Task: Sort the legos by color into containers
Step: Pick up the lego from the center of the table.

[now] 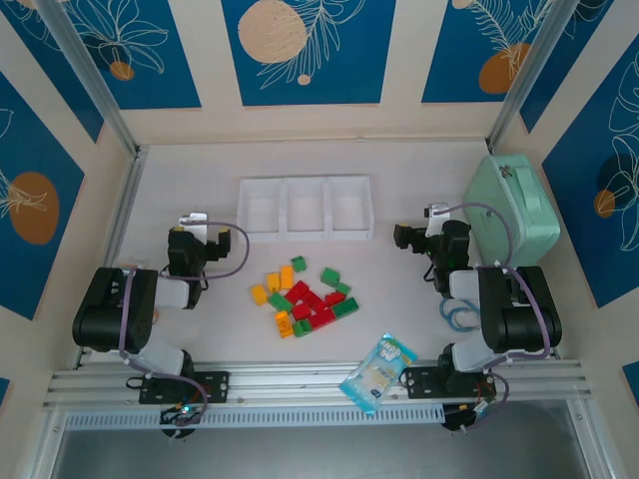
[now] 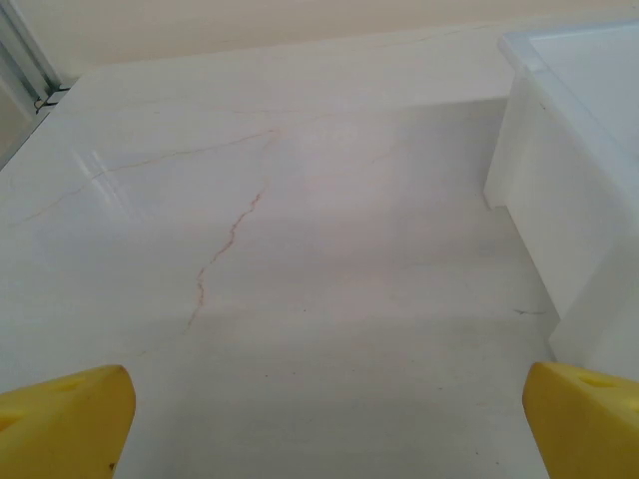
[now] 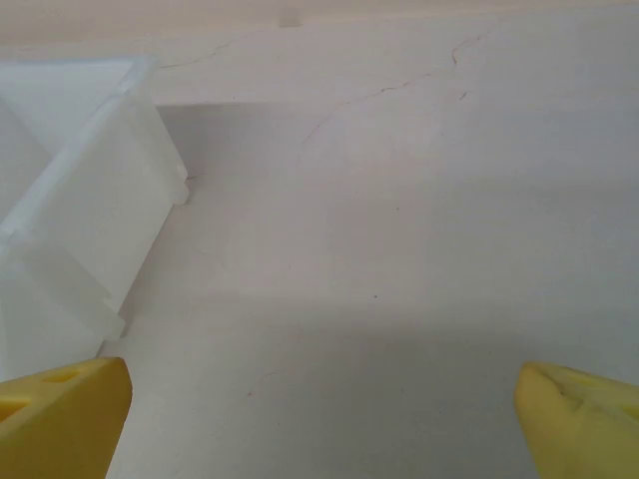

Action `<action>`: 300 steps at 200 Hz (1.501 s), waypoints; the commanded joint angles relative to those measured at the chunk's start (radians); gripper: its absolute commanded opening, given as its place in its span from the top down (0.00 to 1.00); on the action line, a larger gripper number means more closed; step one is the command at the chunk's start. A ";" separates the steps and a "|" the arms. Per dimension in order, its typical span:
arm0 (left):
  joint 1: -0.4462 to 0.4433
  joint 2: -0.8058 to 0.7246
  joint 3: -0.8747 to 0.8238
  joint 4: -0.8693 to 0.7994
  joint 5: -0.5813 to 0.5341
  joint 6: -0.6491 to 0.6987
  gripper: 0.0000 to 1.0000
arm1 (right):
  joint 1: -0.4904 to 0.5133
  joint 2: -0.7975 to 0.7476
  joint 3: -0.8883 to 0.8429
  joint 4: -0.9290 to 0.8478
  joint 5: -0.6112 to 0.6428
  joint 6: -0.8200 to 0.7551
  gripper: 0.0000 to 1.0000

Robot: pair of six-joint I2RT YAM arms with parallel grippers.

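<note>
Sorting done: none yet, as I judge it; all three bins of the containers [image 1: 305, 237] look bare inside.
Place of the legos [image 1: 305, 299]: red, green and yellow-orange bricks lie in one loose heap on the counter [image 1: 190, 180], at centre frame in the top view, just below the containers and apart from them.
State of the left hand [image 2: 319, 424]: fingers spread wide, pinching nothing; it sits left of the heap, near the left end of the containers.
State of the right hand [image 3: 319, 424]: spread wide too and empty, right of the containers, close to the mint-green case [image 1: 511, 210].
Work left: every brick needs picking up and dropping in by colour, probably one colour per bin.
Other items: a snack packet [image 1: 377, 371] lies at lower centre-right, not part of the sort.
</note>
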 commanded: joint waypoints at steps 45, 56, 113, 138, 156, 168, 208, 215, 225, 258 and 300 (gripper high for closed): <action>-0.007 0.013 0.018 0.028 -0.004 0.005 0.00 | -0.007 0.013 0.023 0.024 -0.023 0.012 0.01; -0.007 0.013 0.016 0.028 -0.005 0.005 0.01 | -0.012 0.013 0.023 0.023 -0.028 0.016 0.01; -0.007 0.014 0.019 0.026 -0.004 0.005 0.01 | -0.023 0.014 0.027 0.016 -0.043 0.024 0.01; -0.007 0.014 0.020 0.023 -0.003 0.005 0.01 | -0.023 0.015 0.028 0.014 -0.044 0.024 0.01; -0.009 0.012 0.017 0.028 -0.002 0.009 0.01 | -0.012 0.014 0.026 0.017 -0.020 0.020 0.01; -0.026 -0.021 -0.004 0.042 0.046 0.046 0.00 | 0.033 -0.022 0.011 0.034 0.152 0.031 0.01; -0.157 -0.411 0.125 -0.528 -0.181 -0.049 0.01 | 0.062 -0.336 0.245 -0.697 0.304 0.348 0.01; -0.159 -0.458 0.157 -0.620 -0.199 -0.112 0.01 | 0.033 -0.376 0.276 -0.799 0.237 0.430 0.01; -0.163 -0.526 0.202 -0.763 -0.183 -0.185 0.01 | 0.008 -0.431 0.308 -0.902 0.137 0.491 0.01; -0.167 -0.732 0.365 -1.242 -0.069 -0.362 0.01 | 0.017 -0.544 0.400 -1.169 -0.218 0.523 0.01; -0.169 -0.926 0.477 -1.712 0.074 -0.468 0.01 | 0.273 -0.480 0.532 -1.530 -0.250 0.459 0.00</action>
